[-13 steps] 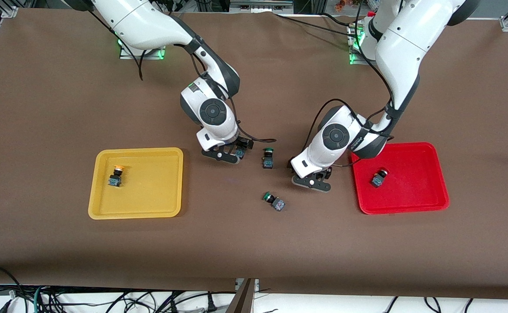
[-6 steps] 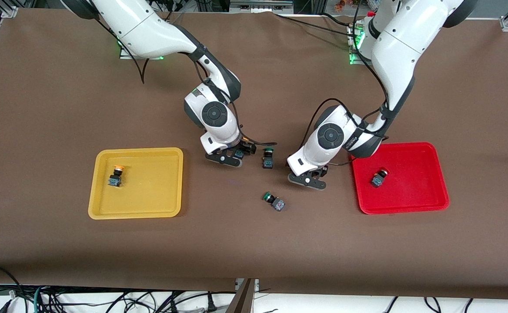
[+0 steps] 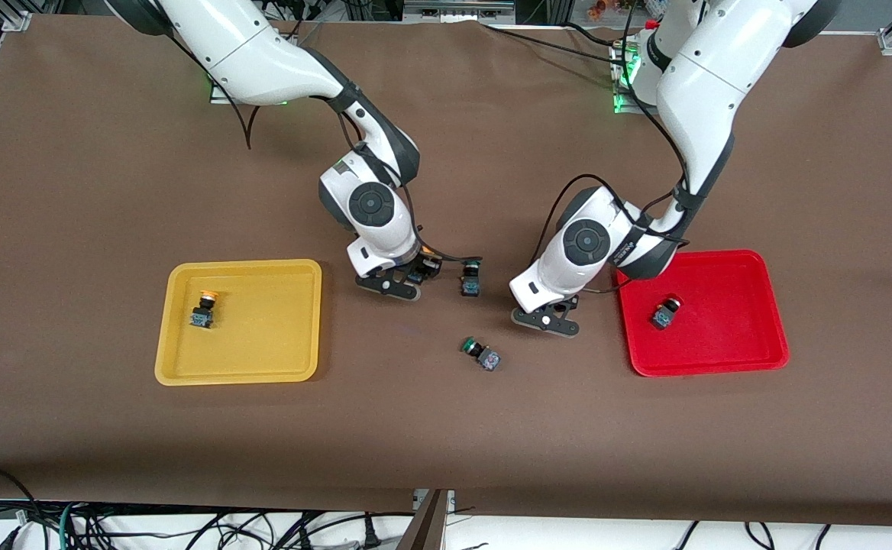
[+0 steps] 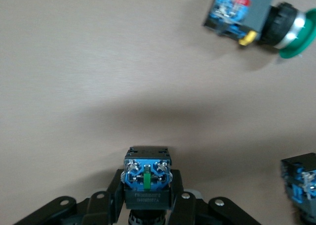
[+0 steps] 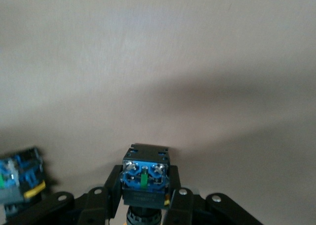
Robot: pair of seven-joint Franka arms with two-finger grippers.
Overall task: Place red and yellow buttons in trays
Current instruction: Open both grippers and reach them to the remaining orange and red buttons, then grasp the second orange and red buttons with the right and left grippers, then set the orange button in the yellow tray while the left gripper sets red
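Table cover [image 3: 110, 191] matt brown cloth; trays [image 3: 706, 359] smooth plastic; arm shells [image 3: 263, 53] glossy white.

A robotics laboratory. Two white robot arms [image 3: 263, 53] stand at a brown cloth-covered table [image 3: 110, 168]. Loose black cables [image 3: 186, 527] hang beneath its edge.

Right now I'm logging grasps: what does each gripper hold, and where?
Each gripper, left and right, has its fingers clamped on a button's dark body; the left one's cap colour is hidden.

The brown-covered table [image 3: 110, 191] carries a yellow tray [image 3: 179, 367] toward the right arm's end, a red tray [image 3: 767, 336] toward the left arm's end, and between them two green-capped switches, both tipped over [image 3: 482, 354], one nearer the front camera.
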